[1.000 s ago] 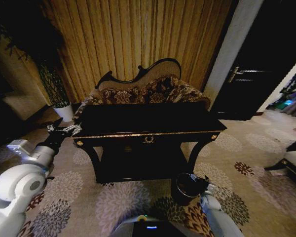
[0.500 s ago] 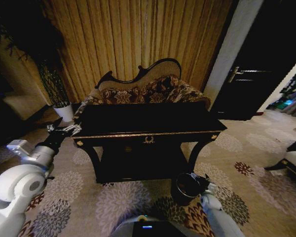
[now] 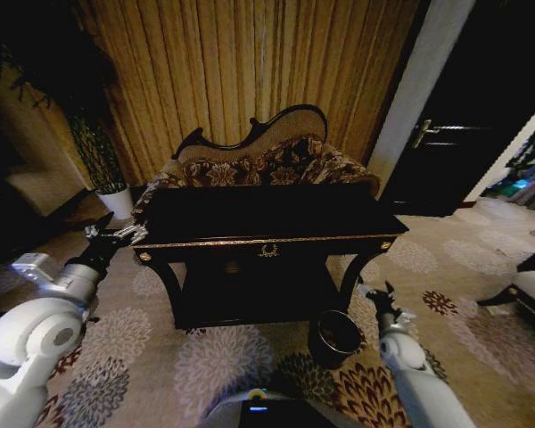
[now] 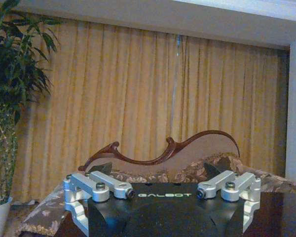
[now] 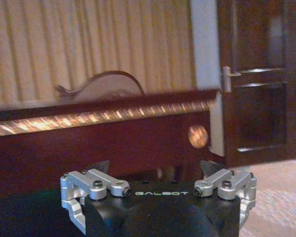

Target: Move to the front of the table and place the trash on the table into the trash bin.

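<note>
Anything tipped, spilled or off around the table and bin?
Nothing stands out. The table stands level, its dark top showing no scraps I can make out. The trash bin sits upright on the carpet by the table's front right leg. Left gripper hangs open off the table's left end, right gripper open beside the bin.

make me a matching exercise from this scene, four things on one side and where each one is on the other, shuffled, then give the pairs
Things:
1. trash bin
2. left gripper
3. right gripper
4. sofa

Places:
A. behind the table, in front of the curtain
B. on the carpet below the table's front right corner
C. raised beside the table's right front leg, up and to the right of the bin
D. level with the table's left end, just off its corner

Pairs: 1-B, 2-D, 3-C, 4-A
</note>
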